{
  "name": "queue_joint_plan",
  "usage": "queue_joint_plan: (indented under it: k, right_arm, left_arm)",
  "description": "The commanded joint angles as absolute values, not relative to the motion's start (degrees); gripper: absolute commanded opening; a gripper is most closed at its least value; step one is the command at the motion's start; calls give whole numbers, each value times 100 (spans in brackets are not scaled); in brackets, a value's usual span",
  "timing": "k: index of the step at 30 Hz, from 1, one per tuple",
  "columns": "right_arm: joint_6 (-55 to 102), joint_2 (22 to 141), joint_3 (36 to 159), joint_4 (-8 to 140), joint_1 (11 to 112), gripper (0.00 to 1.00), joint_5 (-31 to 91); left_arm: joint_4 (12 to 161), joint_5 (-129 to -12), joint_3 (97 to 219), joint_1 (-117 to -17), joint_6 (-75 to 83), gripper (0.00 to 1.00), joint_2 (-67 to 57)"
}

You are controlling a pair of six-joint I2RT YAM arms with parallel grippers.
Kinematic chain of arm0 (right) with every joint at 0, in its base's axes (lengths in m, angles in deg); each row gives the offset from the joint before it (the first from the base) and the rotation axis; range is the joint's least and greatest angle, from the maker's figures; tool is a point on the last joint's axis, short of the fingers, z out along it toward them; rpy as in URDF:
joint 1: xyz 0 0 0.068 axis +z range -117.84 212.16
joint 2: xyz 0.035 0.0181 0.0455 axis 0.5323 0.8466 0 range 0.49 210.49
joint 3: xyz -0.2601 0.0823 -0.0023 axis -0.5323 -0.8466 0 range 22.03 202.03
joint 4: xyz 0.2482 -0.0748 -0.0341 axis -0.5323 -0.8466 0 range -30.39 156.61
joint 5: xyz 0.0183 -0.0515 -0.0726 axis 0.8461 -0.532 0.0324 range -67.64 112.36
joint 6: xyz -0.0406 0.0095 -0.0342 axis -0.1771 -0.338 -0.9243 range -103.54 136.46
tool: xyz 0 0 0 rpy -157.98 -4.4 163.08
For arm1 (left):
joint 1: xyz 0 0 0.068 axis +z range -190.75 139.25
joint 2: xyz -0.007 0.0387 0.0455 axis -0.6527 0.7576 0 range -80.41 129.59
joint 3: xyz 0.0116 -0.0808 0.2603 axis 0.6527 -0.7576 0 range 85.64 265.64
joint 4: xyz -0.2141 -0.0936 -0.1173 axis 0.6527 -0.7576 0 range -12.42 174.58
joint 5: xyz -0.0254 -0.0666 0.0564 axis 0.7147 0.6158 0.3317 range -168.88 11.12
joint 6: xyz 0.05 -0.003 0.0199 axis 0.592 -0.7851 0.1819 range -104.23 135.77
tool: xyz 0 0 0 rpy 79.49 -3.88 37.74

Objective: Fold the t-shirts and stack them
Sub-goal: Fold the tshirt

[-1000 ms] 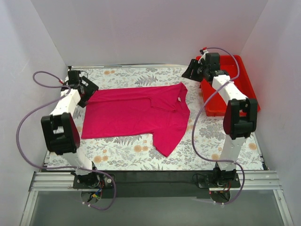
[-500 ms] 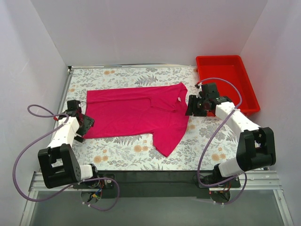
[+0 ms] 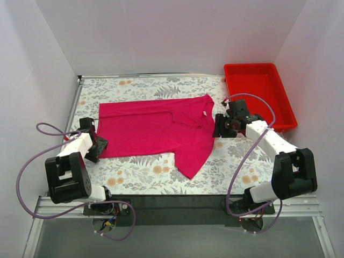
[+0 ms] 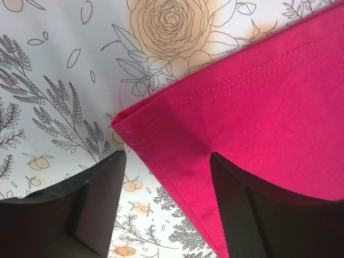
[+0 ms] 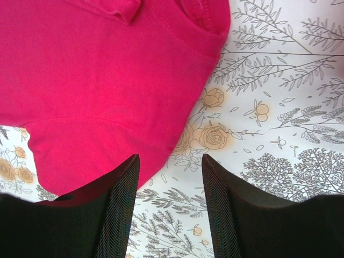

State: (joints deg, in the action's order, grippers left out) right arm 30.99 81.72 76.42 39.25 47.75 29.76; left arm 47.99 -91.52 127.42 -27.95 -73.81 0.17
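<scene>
A magenta-pink t-shirt (image 3: 156, 129) lies spread flat on the floral tablecloth, collar to the right, one sleeve pointing to the near edge. My left gripper (image 3: 97, 146) is open at the shirt's near-left hem corner; in the left wrist view that corner (image 4: 161, 129) lies between the open fingers (image 4: 97, 204). My right gripper (image 3: 217, 129) is open just right of the shirt's shoulder edge; in the right wrist view the shirt (image 5: 107, 80) fills the upper left and its edge lies in front of the left finger (image 5: 118, 209).
A rigid red plastic bin (image 3: 258, 94) stands at the back right, behind the right arm. White walls close in the table on three sides. The floral tablecloth (image 3: 161, 177) is bare along the near edge.
A second ago both arms were raised at the back of the table. They have come down and forward; the left gripper now sits at the hem corner, the right at the shoulder edge.
</scene>
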Motion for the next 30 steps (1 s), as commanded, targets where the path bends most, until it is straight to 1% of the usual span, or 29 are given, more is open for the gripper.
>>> queue_joint_plan:
  k: [1, 2, 3, 4, 5, 6, 8, 9, 10, 11, 15, 26, 30]
  right_arm:
    - [3087, 8275, 7600, 3866, 4921, 48, 2887]
    - [3114, 8345, 7617, 3857, 4964, 48, 2825]
    - [3140, 8381, 7643, 3848, 4982, 48, 2799]
    - [3219, 8425, 7670, 3831, 5000, 48, 2764]
    - [3254, 8504, 7687, 3822, 5052, 48, 2685]
    - [3290, 8539, 7705, 3804, 5088, 48, 2632]
    - [3447, 8679, 7749, 3769, 5132, 48, 2570]
    - [3509, 8715, 7740, 3778, 5149, 47, 2570]
    - [3571, 8785, 7732, 3769, 5158, 47, 2570]
    - [3702, 8812, 7714, 3769, 5184, 46, 2570]
    - [3983, 8944, 7626, 3795, 5193, 43, 2614]
    - [4318, 9111, 7222, 4243, 5185, 40, 2790]
    - [4318, 9102, 6985, 4524, 5185, 35, 2833]
  left_arm:
    - [5180, -9206, 12572, -2774, -7318, 57, 238]
    - [5232, -9189, 12554, -2774, -7300, 55, 273]
    - [5250, -9180, 12528, -2774, -7265, 49, 308]
    - [5268, -9145, 12519, -2774, -7256, 46, 335]
    - [5268, -9110, 12528, -2774, -7230, 40, 353]
    - [5268, -9092, 12536, -2774, -7212, 31, 344]
    - [5198, -9075, 12580, -2774, -7151, 20, 266]
    - [5172, -9075, 12580, -2774, -7107, 8, 230]
    - [5145, -9075, 12606, -2774, -7046, 2, 186]
    - [5110, -9075, 12615, -2774, -7010, 0, 151]
    - [5092, -9039, 12598, -2774, -6905, 0, -77]
    - [5145, -9022, 12571, -2765, -6799, 0, -174]
    - [5075, -8995, 12651, -2774, -6790, 0, -148]
